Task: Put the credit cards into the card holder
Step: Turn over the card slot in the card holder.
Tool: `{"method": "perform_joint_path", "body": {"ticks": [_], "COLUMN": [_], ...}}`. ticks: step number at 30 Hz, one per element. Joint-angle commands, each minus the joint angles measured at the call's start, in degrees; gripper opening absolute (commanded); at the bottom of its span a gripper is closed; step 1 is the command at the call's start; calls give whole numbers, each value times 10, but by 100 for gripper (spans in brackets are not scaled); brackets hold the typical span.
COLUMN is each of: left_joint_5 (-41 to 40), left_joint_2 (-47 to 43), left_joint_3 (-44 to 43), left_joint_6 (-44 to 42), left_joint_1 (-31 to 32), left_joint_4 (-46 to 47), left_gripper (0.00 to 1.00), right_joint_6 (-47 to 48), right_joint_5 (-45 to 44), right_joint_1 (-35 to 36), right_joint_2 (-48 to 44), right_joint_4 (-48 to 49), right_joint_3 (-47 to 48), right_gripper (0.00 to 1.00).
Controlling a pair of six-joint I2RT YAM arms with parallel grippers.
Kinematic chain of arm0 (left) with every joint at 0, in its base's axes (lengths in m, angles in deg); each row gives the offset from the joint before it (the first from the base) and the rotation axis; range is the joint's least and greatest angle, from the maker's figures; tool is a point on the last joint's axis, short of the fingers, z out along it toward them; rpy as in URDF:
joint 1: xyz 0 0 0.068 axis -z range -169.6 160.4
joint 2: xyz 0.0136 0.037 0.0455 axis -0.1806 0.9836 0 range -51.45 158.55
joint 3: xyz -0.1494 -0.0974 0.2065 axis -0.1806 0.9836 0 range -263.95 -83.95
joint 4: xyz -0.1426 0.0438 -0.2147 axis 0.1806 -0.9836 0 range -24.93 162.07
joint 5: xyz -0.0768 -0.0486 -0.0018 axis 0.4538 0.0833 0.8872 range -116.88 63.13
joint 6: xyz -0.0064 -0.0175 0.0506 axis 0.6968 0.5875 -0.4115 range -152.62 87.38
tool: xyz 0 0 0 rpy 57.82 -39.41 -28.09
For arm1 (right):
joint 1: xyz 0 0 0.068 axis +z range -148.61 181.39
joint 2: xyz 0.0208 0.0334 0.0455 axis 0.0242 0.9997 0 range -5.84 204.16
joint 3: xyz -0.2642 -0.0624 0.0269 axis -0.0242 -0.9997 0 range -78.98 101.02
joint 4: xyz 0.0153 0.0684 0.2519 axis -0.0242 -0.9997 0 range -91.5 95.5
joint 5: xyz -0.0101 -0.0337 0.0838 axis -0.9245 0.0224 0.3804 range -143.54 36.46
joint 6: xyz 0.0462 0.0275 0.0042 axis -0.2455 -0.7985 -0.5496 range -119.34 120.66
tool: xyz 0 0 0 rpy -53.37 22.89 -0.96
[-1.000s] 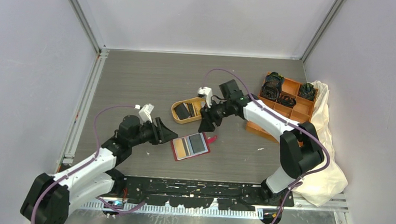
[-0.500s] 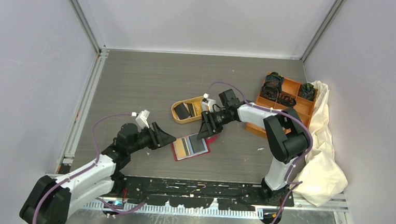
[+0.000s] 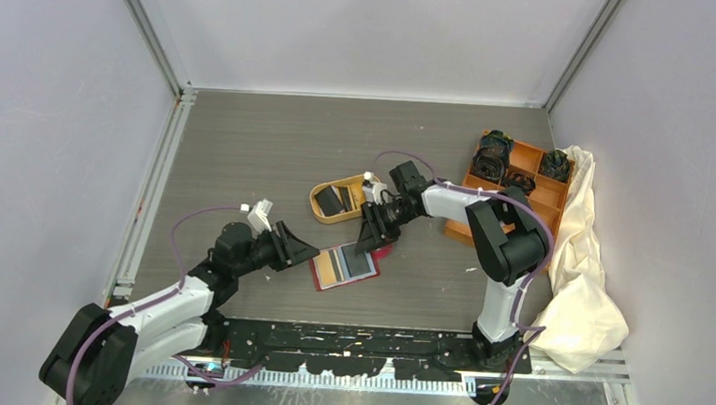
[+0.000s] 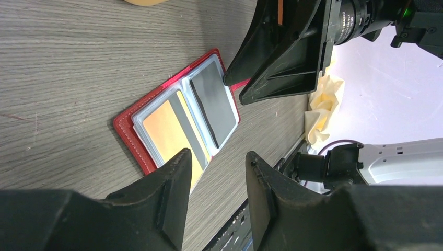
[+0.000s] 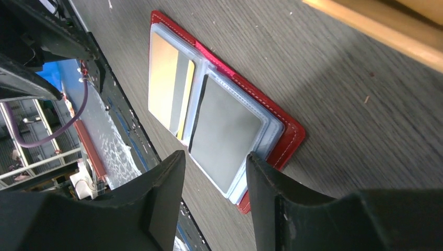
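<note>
The red folding card holder (image 3: 344, 265) is lying open on the grey wood-grain tabletop (image 3: 245, 149), a yellowish card (image 4: 163, 130) and a dark card (image 4: 211, 102) sitting in its clear sleeves. The right gripper (image 3: 367, 242) is poised at its far corner and the left gripper (image 3: 306, 250) just beside its left edge, both half-open and empty. More black cards (image 3: 333, 201) are waiting in the orange oval tray (image 3: 315, 200); gripping the card holder is probably coming next. Pale walls (image 3: 60, 100) are enclosing the table.

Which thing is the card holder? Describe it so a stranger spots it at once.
On the grey table, look toward the near edge, just in front of the orange oval tray. The card holder lies open and flat, its clear sleeves showing a yellowish card and a dark card. It is the only red thing; the tray and the compartment box at the right are orange.
</note>
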Motion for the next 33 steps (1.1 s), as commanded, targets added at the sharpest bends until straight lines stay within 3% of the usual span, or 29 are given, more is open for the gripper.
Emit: {"method": "perform_joint_path", "body": {"ticks": [1,10,14,22,33], "left_joint_5": [9,12,17,35,63], "left_joint_2": [3,36,63,130,229], "left_joint_3": [1,1,0,-7,-14], "left_joint_6": [5,4,4,7,17], "left_joint_1": [0,0,1,1,2], "left_joint_4": [44,59,77,121,196], "left_gripper": [42,39,32,27,19], "right_joint_6": [6,3,-1,-5,-53], "right_joint_5": [-22,-46,-54,-74,49], "right_joint_1": [3,3,5,9,11], "right_joint_2": [6,16,16,19,15], "right_joint_4": [-14,-28,-30,-38,11], "right_joint_3": [23,31,31,36,26], "right_gripper": [52,52,53,56,51]}}
